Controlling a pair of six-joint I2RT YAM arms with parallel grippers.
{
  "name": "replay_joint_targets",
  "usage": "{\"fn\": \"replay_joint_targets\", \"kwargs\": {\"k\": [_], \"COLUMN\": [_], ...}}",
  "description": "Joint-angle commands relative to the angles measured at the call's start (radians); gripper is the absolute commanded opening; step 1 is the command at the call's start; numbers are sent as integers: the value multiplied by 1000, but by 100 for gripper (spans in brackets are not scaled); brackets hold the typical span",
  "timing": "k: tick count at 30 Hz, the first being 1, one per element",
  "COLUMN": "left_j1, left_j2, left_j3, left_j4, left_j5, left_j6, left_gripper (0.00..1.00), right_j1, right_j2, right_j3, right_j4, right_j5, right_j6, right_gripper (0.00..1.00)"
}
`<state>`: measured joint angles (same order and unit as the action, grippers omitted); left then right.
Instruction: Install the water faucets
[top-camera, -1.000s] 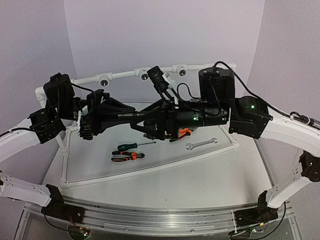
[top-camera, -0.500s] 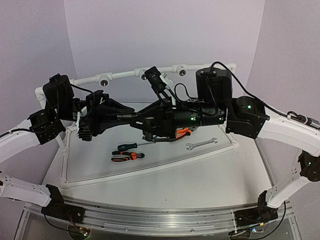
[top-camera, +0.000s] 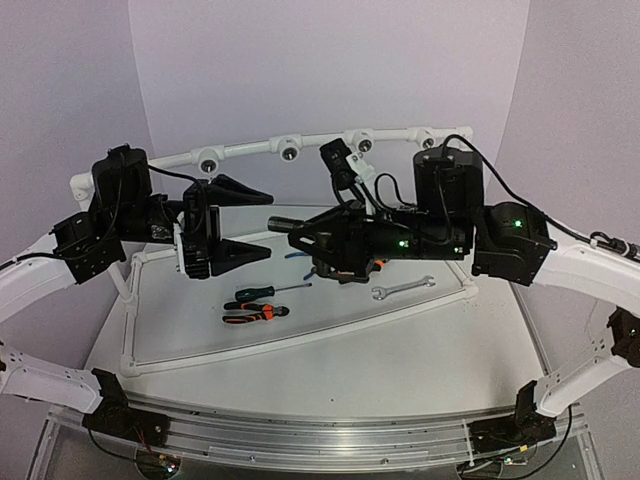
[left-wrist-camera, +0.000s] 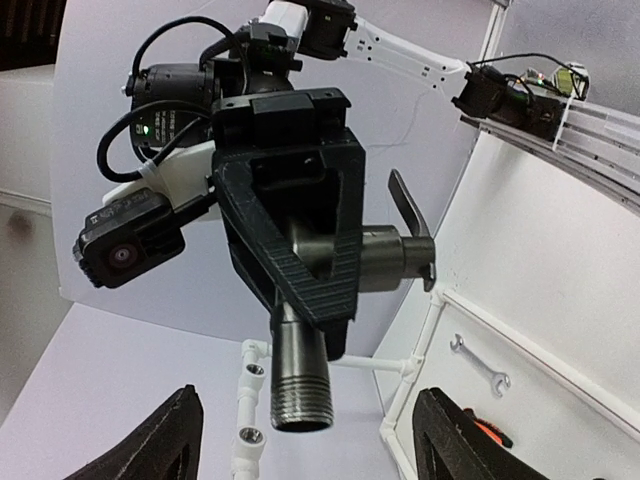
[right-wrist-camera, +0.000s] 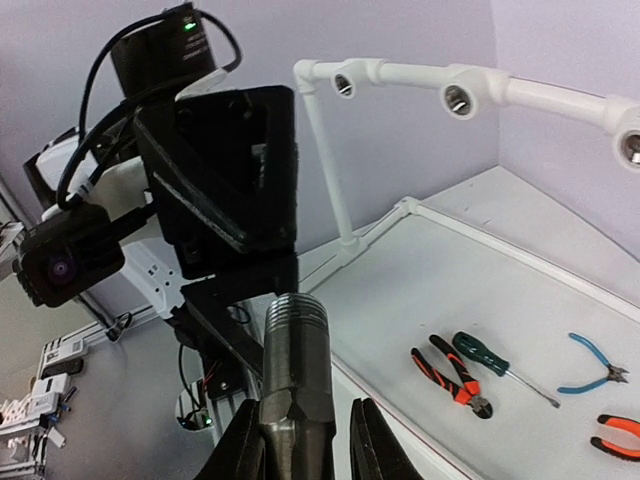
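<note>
Right hand grips narrowly the dark-grey metal faucet with a threaded end and thin lever, holding it in the air above the white tabletop. The threaded end points at the left hand, which gapes wide and empty.

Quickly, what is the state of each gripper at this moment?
Left gripper: open, holding nothing.
Right gripper: closed on the faucet.
</note>
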<state>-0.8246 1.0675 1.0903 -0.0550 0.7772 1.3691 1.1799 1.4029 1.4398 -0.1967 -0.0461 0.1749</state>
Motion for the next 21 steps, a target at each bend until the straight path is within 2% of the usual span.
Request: {"fn": "replay_joint_targets", "kwargs": {"k": [1,3,6,11,15,18,21], "left_j1": [1,0,1,3,82,223,324], "left_j2": [35,101,224,441,577,625,628], "left_j3": [129,236,475,872,1181,1307,1351], "left_j4": [-151,-198,-364,-777,-1103,-1212,-1284], "left_j5": [-233,-377,-583,-751,-725,-651,-604], "left_j6": [-62,-219,-380,-584,-666,-673,-651], "left_gripper": [76,77,77,76,82,87,88], "right_j1": [-5,-5,-5,-5,-5,-5,-5], "right_j2": [-73,-73,-63,-32,-21,-19,-13], "right_j3": [-8,-6,3,29,37,40,44], "right_j4": [45,33,21,-9,-19,-21,-23], "right_j5": [251,326,392,398,396,396,393], "right_j6": [29,34,30,20,9,-3,-15], "right_gripper": [0,0,0,0,0,0,0]}}
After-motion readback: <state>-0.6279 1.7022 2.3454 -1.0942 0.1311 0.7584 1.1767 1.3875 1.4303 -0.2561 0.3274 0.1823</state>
